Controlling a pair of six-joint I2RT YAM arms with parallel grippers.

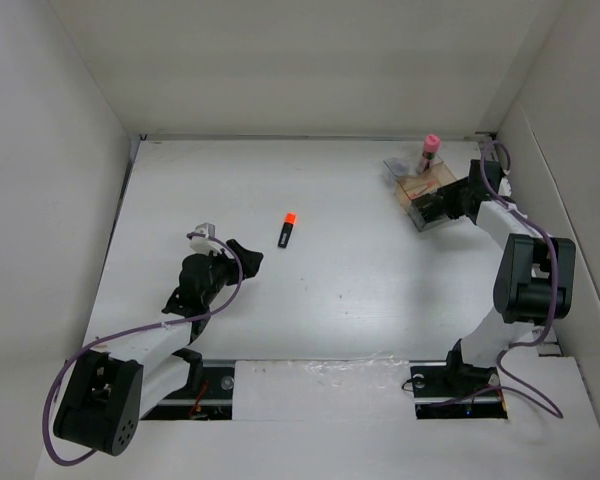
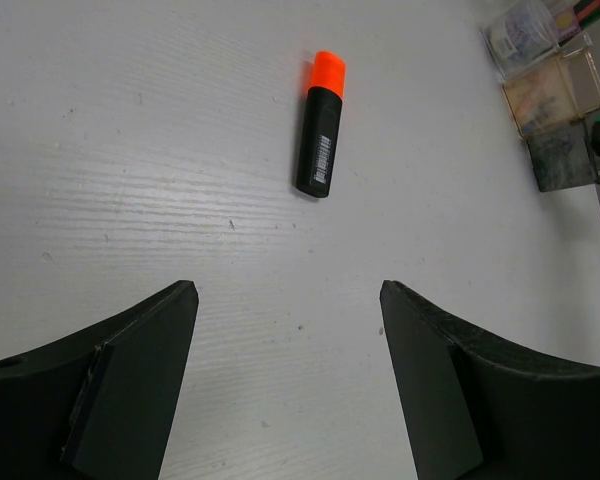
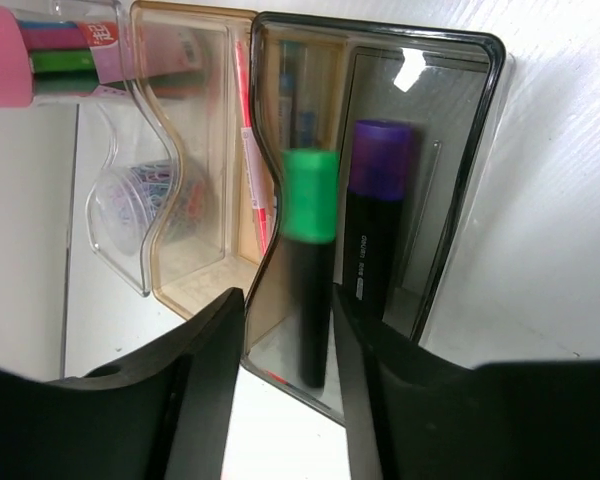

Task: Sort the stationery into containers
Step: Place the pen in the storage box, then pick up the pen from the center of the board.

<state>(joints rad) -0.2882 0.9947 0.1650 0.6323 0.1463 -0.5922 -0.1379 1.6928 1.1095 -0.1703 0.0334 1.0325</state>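
Note:
A black highlighter with an orange cap [image 1: 288, 229] lies alone on the white table, also in the left wrist view [image 2: 320, 125]. My left gripper [image 1: 248, 255] is open and empty, its jaws wide apart [image 2: 288, 300], a short way short of it. The clear container [image 1: 427, 190] stands at the far right. My right gripper [image 1: 435, 205] is over its near end. In the right wrist view the jaws [image 3: 290, 300] stand apart around a green-capped highlighter [image 3: 308, 270], blurred, upright in the dark compartment [image 3: 480, 150] beside a purple-capped one [image 3: 380, 230].
A tan compartment [image 3: 195, 200] holds a red pen [image 3: 248, 150]; a clear one holds paper clips [image 3: 160, 190]. A pink-topped holder of pens [image 1: 429, 150] stands in the clear compartment. White walls close in the table on three sides.

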